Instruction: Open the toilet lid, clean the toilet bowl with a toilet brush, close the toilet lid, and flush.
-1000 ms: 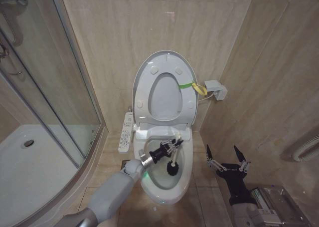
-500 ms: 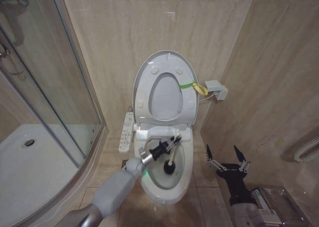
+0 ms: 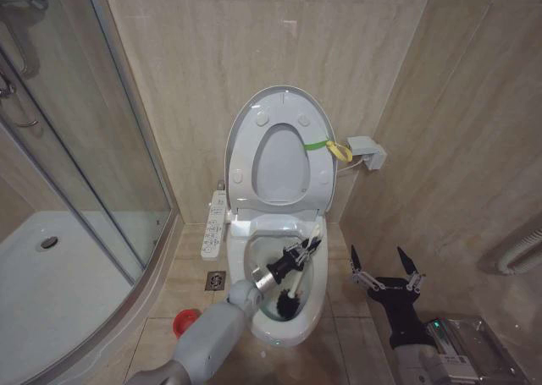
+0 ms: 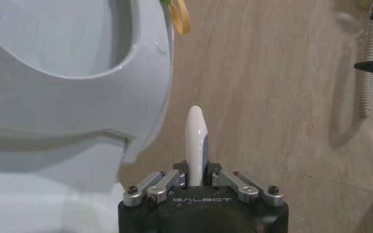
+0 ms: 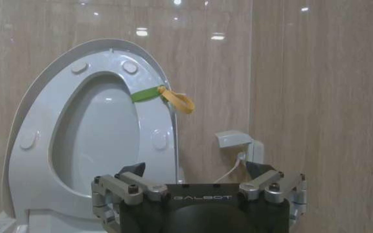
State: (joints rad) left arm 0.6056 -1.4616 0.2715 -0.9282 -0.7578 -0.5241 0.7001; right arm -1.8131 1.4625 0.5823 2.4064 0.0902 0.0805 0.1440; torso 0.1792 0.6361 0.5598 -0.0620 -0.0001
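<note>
Left gripper [image 3: 301, 251] hangs over the toilet bowl [image 3: 315, 305], its fingers clamped on the white handle of the toilet brush [image 3: 298, 271]. Below it, the dark bristle head sits down inside the bowl. Behind it, the toilet lid [image 3: 279, 148] stands raised against the wall. Off to its right, the right gripper [image 3: 387, 266] waits beside the bowl, fingers spread apart.

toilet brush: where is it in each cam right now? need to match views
Head view: toilet brush slants down into the toilet bowl, held by the left gripper.
Left wrist view: its white handle rises from between the fingers.
Right wrist view: not in it.
Shared landmark: yellow-green strap loop on the raised toilet lid.
</note>
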